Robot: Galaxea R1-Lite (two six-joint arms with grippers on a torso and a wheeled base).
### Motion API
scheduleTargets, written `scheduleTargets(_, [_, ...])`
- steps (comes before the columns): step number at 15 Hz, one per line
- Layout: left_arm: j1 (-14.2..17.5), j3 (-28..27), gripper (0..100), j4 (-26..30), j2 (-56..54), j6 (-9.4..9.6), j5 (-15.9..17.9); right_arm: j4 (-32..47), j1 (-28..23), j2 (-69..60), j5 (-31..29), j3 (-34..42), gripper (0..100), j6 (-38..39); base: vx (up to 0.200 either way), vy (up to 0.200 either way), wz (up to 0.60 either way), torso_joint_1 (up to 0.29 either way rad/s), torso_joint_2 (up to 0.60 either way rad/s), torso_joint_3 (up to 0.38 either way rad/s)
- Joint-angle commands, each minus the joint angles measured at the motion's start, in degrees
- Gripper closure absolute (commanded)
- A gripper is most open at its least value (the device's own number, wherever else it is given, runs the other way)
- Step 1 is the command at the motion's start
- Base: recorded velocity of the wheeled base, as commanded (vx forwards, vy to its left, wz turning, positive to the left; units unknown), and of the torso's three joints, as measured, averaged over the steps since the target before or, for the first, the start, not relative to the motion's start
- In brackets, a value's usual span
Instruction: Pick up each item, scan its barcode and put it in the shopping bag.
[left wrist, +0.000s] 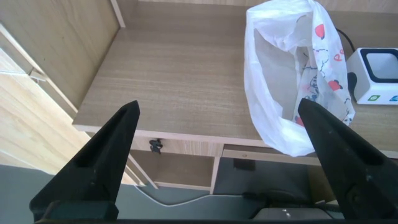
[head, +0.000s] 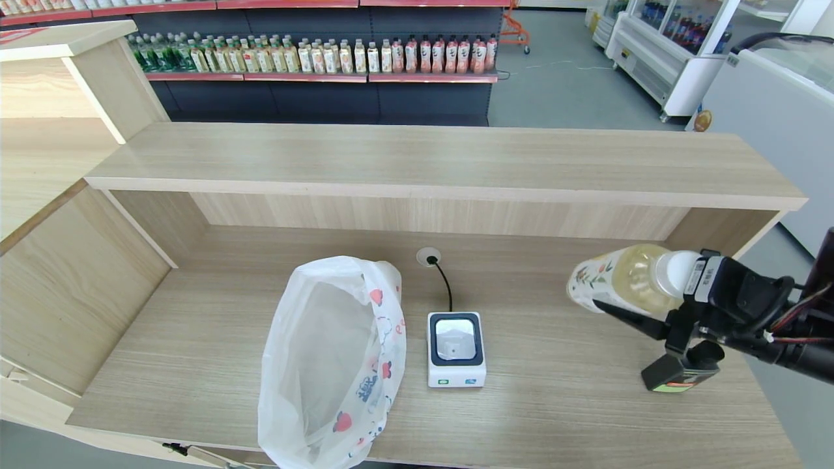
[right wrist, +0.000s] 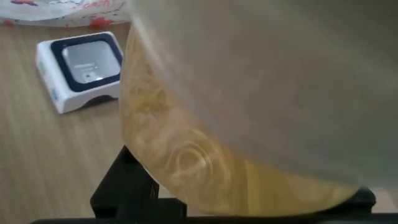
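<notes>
**Bottle gripped over the counter's right end**

Bottle hangs on its side in the air above the right end of the wooden counter, base pointing left and white cap to the right. It holds yellowish liquid and has a flower-printed label with no legible writing.

At the far left, off the counter's near edge, the left gripper has its fingers spread wide with nothing between them. Next stands the shopping bag, white plastic with red prints and a patch of blue lettering too small to read, its mouth open. Just to its right sits the scanner, with green and blue stickers on its near face. The right gripper is clamped on the bottle; a small square code tag sits on its wrist.
</notes>
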State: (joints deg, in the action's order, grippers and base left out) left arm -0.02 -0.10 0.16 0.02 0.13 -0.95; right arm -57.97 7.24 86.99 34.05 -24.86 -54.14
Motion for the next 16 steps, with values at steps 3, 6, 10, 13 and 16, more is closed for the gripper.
scheduleTargets(3, [0.0, 0.0, 0, 0.0, 0.0, 0.04, 0.0, -4.0, 0.8, 0.5, -1.2, 0.6, 100, -8.3, 0.000, 0.000, 0.00, 0.000, 0.00, 0.000])
scheduleTargets(6, [0.0, 0.0, 0, 0.0, 0.0, 0.13, 0.0, -4.2, 3.8, 0.8, -0.4, 2.4, 100, -8.7, 0.000, 0.000, 0.00, 0.000, 0.00, 0.000])
scheduleTargets(10, [0.0, 0.0, 0, 0.0, 0.0, 0.04, 0.0, -4.2, 6.9, 0.5, -0.9, 1.0, 100, -10.6, 0.000, 0.000, 0.00, 0.000, 0.00, 0.000])
scheduleTargets(13, [0.0, 0.0, 0, 0.0, 0.0, 0.04, 0.0, -4.2, 7.0, 0.4, -1.4, 1.3, 100, -10.8, 0.000, 0.000, 0.00, 0.000, 0.00, 0.000])
scheduleTargets(16, [0.0, 0.0, 0, 0.0, 0.0, -0.13, 0.0, -4.2, 7.0, 0.5, -1.4, 1.2, 100, -10.6, 0.000, 0.000, 0.00, 0.000, 0.00, 0.000])
